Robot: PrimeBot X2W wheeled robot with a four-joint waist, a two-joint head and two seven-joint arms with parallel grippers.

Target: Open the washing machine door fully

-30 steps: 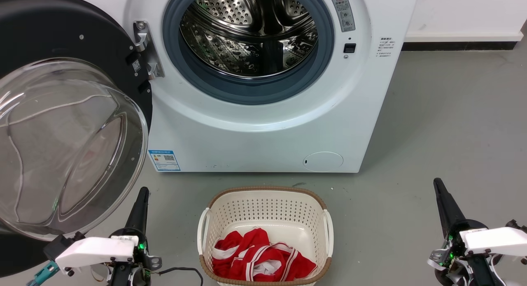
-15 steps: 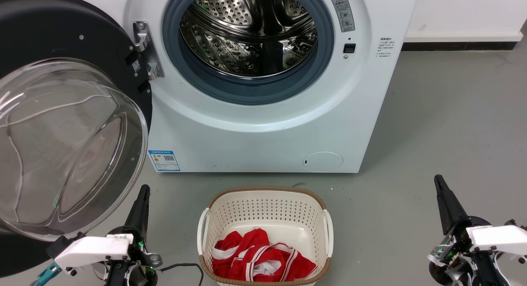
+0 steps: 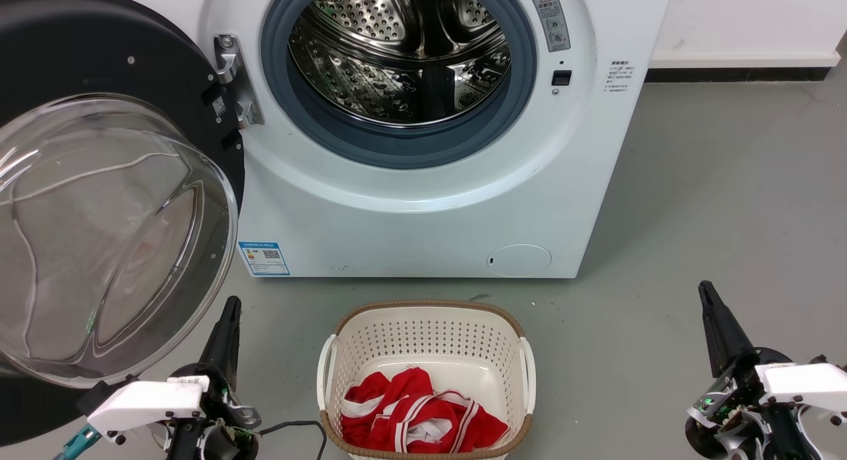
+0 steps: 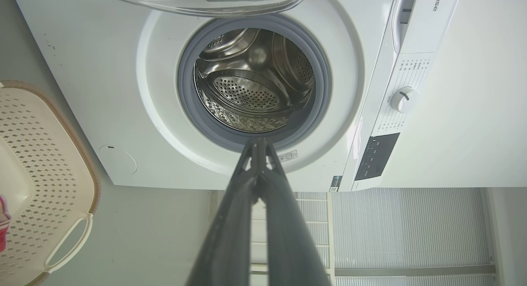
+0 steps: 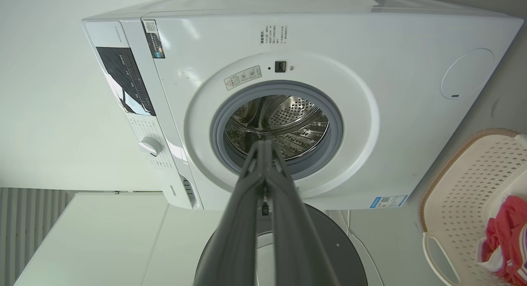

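Washing machine door (image 3: 119,215) cut off (left edge, head view)

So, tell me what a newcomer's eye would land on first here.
The huge black washing machine door, swung wide at the head view's left with its bulging glass bowl, grabs attention first. Right of it gapes the shiny perforated drum. Below, on the floor, a cream basket holds a red-and-white garment.
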